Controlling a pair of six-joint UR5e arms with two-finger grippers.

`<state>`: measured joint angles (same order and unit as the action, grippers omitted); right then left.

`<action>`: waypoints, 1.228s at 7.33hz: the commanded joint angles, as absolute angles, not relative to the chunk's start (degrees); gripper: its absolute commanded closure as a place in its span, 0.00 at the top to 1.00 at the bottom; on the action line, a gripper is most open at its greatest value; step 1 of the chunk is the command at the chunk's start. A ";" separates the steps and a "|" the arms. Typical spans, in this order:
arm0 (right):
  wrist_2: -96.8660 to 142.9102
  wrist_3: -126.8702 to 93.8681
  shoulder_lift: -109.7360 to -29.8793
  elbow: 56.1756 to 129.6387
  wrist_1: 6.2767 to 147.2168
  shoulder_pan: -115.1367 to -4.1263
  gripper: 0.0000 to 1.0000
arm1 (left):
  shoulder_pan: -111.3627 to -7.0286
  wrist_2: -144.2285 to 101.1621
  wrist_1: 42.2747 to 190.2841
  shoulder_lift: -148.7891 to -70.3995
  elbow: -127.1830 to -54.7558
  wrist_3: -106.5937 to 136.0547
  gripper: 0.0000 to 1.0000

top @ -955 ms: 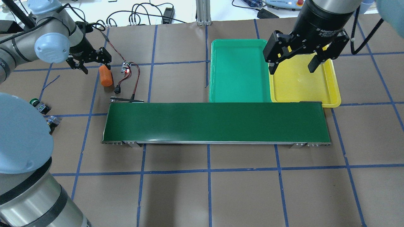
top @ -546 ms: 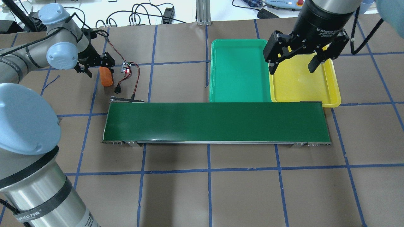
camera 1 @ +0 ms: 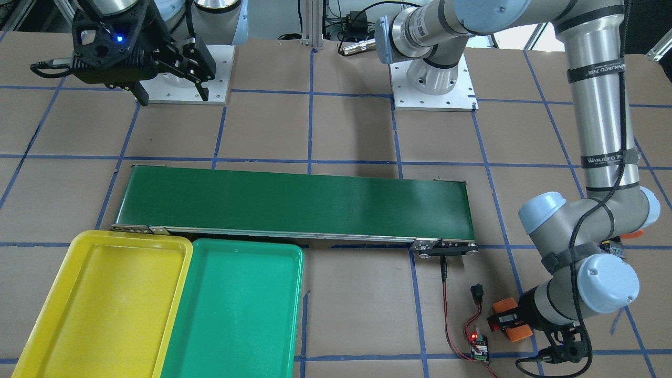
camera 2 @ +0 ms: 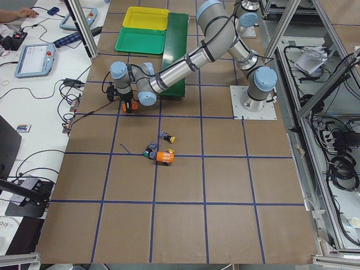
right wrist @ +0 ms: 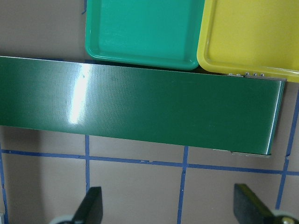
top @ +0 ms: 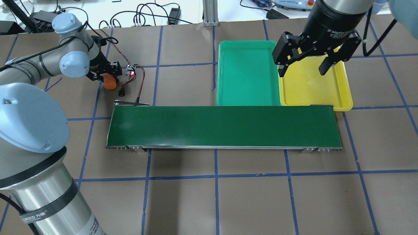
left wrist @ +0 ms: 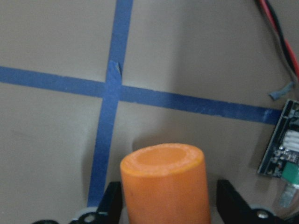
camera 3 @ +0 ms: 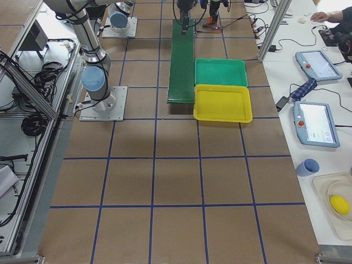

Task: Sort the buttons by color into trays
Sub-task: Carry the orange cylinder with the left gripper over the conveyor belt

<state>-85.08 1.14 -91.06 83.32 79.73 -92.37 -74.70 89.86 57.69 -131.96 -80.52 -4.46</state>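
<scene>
Oddly, left gripper [top: 107,75] fingers straddled an orange cylinder [left wrist: 163,182], open, unclamped; right gripper [top: 302,71] gaped empty; buttons [camera 2: 167,137] lay past the conveyor [top: 222,125] end, nearer the left arm

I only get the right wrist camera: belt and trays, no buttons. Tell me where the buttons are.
Observer: In the exterior left view, buttons lie on the table past the belt's end on the robot's left, beside a loose orange cylinder.
Operator: Report the left gripper.
Observer: The left gripper straddles a second orange cylinder, not a button.
Operator: Check the whole trays.
Observer: Front-facing view: the green tray and yellow tray hold no buttons.
</scene>
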 commanded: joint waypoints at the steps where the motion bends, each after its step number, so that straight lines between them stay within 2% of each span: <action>1: -85.08 1.14 -91.05 83.32 79.72 -92.37 1.00 | -75.05 90.78 60.98 -128.34 -80.85 -6.39 0.00; 3: -85.08 1.14 -91.05 83.32 79.72 -92.37 1.00 | -75.58 92.81 62.31 -121.76 -84.87 -20.40 0.00; 6: -85.08 1.14 -91.05 83.32 79.72 -92.37 1.00 | -77.95 90.45 61.61 -110.51 -99.97 -37.56 0.00; 9: -85.25 1.23 -91.05 83.32 79.72 -92.28 1.00 | -83.21 88.86 61.44 -101.28 -109.14 -65.22 0.00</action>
<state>-85.17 1.22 -91.06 83.32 79.72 -92.25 -80.68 89.17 61.51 -105.04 -105.75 -53.82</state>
